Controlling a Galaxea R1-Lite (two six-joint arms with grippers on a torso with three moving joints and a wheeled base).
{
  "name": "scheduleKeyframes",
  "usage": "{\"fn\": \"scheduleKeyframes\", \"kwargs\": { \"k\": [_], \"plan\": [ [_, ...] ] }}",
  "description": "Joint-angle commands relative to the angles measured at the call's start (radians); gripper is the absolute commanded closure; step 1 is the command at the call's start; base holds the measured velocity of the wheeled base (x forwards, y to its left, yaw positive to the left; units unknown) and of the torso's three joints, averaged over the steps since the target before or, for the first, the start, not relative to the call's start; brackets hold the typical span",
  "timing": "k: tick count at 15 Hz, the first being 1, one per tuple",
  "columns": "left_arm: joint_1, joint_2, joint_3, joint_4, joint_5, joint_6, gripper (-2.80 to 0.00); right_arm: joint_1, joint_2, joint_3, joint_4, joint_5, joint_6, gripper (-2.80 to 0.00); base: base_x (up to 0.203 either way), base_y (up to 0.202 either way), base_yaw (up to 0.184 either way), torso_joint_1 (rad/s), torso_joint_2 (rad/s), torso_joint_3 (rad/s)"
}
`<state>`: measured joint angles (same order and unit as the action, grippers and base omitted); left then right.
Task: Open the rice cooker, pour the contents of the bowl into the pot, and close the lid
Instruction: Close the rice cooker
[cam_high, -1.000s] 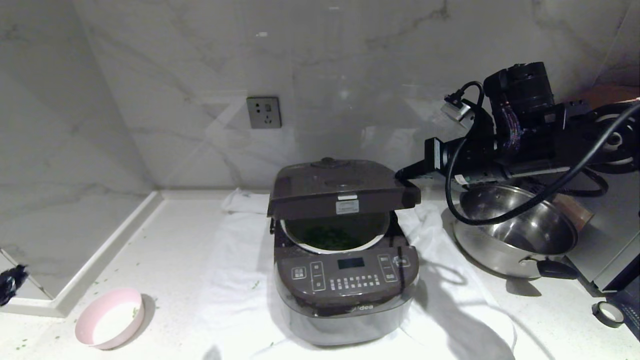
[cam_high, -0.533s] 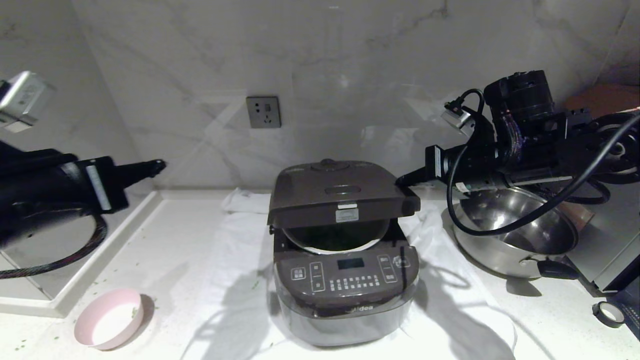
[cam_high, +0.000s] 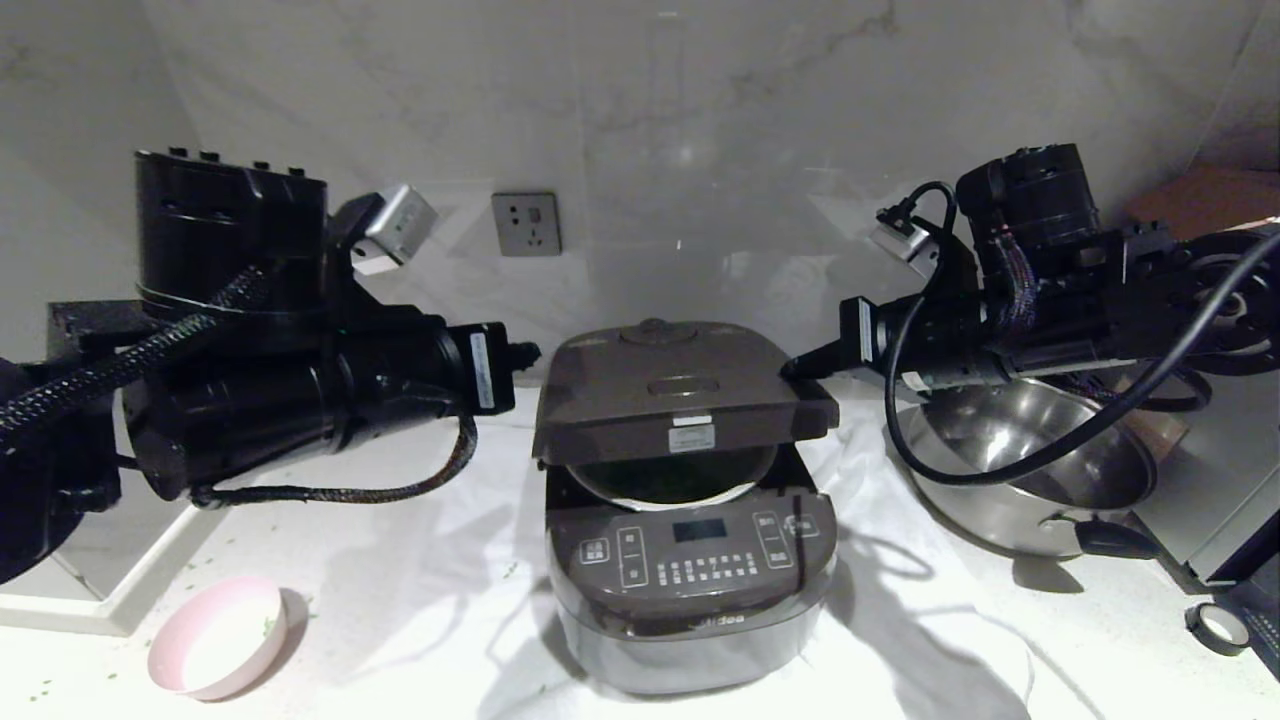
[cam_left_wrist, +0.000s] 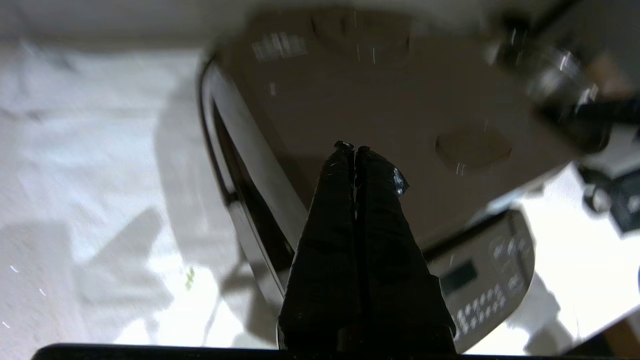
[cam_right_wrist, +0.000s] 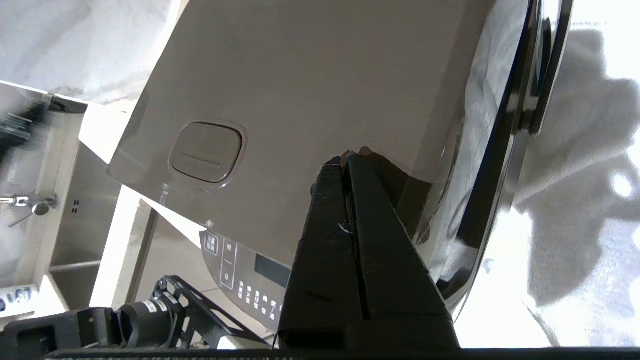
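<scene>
Lid (cam_high: 672, 385) half lowered over the pot (cam_high: 668, 480); clenched, empty right gripper (cam_high: 790, 368) touches its right edge, clenched left gripper (cam_high: 528, 352) just left.

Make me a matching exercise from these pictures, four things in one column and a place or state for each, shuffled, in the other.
Things:
1. bowl
2. lid
3. steel pan
4. left end effector

Places or states:
A. partly lowered, gap showing the pot's rim
B. shut, beside the lid's left edge
C. near corner of the counter, left of the cooker
D. right of the cooker, under the right arm

Pairs: 1-C, 2-A, 3-D, 4-B
</scene>
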<state>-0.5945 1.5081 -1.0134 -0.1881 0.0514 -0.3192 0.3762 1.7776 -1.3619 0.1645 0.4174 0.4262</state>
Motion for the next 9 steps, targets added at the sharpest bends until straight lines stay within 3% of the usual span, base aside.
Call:
{"fn": "scheduleKeyframes", "kwargs": {
  "k": [1,9],
  "plan": [
    [-0.035,0.022,0.042,-0.002,0.001,-0.003,0.0,0.0,0.002,0.011,0.001,0.004,0.004,0.0,0.0,0.0,0.0,0.0,0.0,0.0],
    [-0.1,0.026,0.127,-0.004,-0.001,-0.047,0.0,0.0,-0.009,0.046,0.0,0.006,0.023,0.0,0.0,0.0,0.0,0.0,0.0,0.0]
  ]
}}
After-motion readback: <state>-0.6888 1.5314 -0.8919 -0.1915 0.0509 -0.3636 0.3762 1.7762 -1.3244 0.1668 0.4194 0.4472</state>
